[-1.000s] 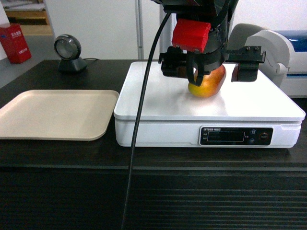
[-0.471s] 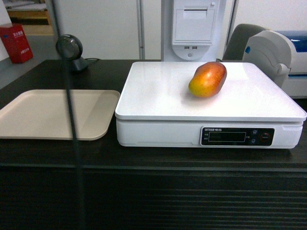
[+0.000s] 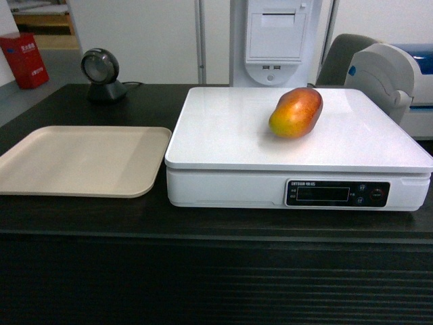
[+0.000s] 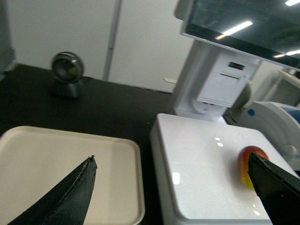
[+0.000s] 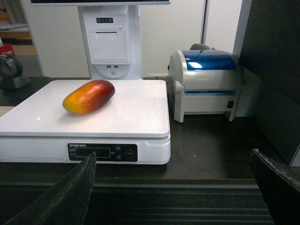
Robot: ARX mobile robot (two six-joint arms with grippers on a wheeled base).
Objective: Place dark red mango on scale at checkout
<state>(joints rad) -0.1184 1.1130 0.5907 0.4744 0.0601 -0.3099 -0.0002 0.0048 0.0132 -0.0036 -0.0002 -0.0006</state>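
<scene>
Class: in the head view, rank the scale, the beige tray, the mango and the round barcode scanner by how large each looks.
1. scale
2. beige tray
3. mango and barcode scanner: too alike to rank, and the scanner sits farther back.

No legible text on scale (image 3: 298, 156).

Beige tray (image 3: 81, 161) lying flat at the left, empty. Behind it a round black barcode scanner (image 3: 101, 74) on a short stand, cable trailing to the right. White receipt printer column (image 3: 274, 40) upright at the back, paper slot and two small ports on its face, dark screen (image 4: 243, 23) mounted above. To the right a white label printer (image 5: 205, 84) with a translucent blue lid. Grey chair back (image 3: 345, 57) just behind that. Red box (image 3: 26, 59) on the floor far left, near a wooden shelf (image 3: 40, 24).
</scene>
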